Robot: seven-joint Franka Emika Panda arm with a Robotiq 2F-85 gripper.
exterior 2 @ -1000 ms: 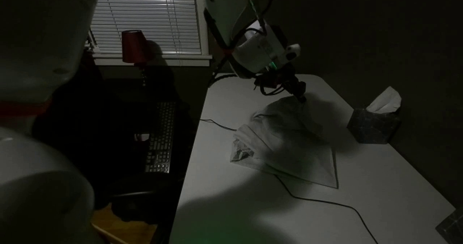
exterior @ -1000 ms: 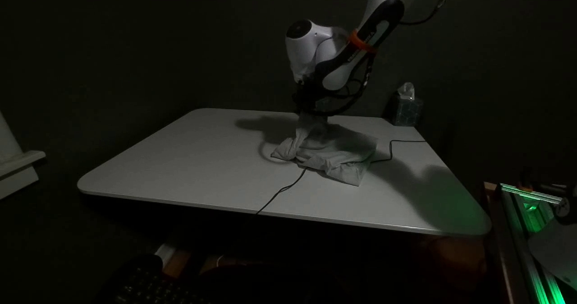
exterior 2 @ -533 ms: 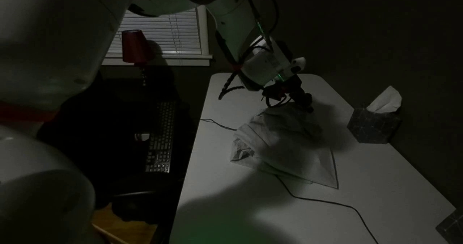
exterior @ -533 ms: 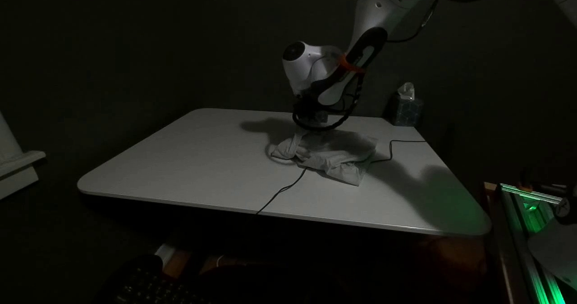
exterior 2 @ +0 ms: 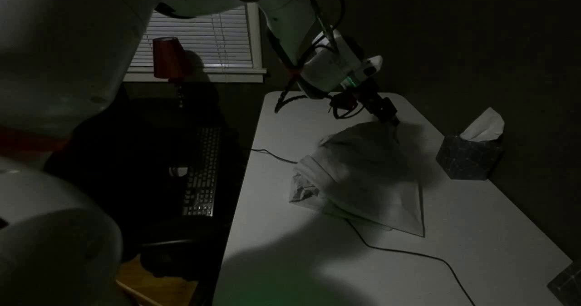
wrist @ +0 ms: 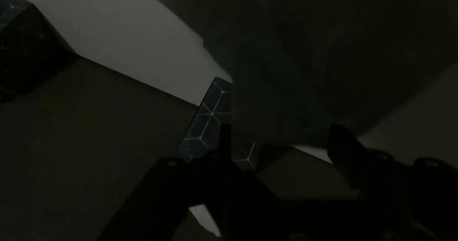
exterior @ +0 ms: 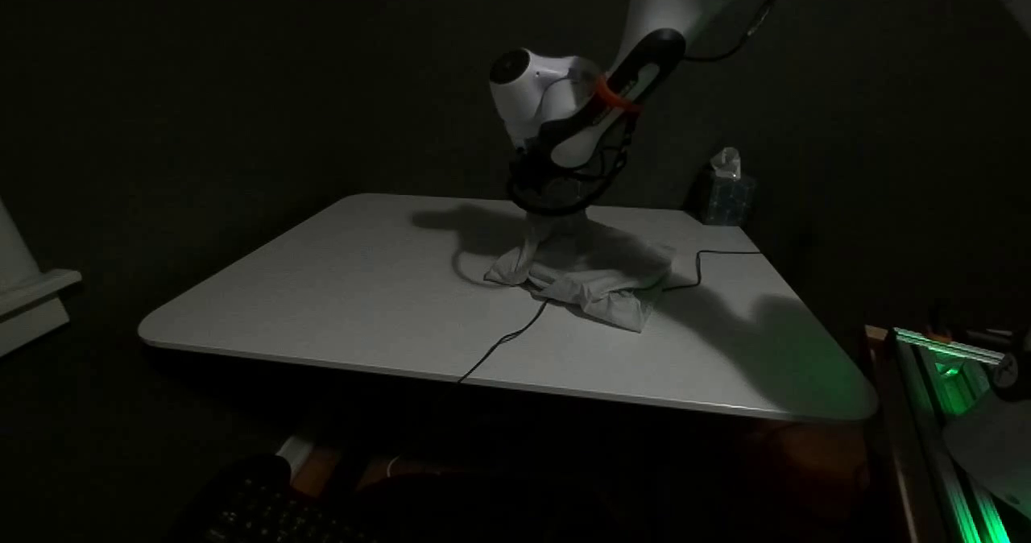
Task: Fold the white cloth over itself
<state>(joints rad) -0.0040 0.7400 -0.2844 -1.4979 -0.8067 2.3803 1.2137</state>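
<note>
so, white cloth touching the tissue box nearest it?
Apart: in an exterior view, a strip of tabletop shows between the white cloth and the tissue box; in the wrist view the cloth merely hides part of it.

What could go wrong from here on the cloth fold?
Slip: the white cloth slopes up to the fingers, but it's too dark to judge the hold; it may drop.
Snag: the dark cable meets the cloth on two sides, probably running beneath, and could get folded in.
Knock: the tissue box stands at the edge of the table; a wide swing might tip it.
</note>
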